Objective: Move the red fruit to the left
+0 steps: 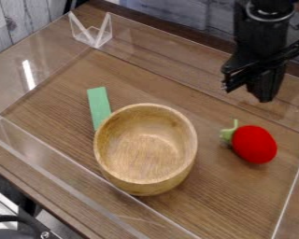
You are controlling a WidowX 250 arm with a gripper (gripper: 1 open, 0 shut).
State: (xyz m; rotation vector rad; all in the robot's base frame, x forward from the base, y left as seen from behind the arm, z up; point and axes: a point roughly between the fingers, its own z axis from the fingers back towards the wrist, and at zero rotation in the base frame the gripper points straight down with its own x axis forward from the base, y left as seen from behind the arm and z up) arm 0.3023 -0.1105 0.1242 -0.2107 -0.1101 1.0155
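The red fruit is a small round bright-red toy with a green leafy stem on its left side. It lies on the wooden table at the right, beside the wooden bowl. My gripper hangs above and behind the fruit, slightly to its right, apart from it. Its dark fingers point down and are shut with nothing between them.
A flat green strip lies left of the bowl, partly under its rim. Clear plastic walls fence the wooden table on all sides. A small clear stand sits at the back left corner.
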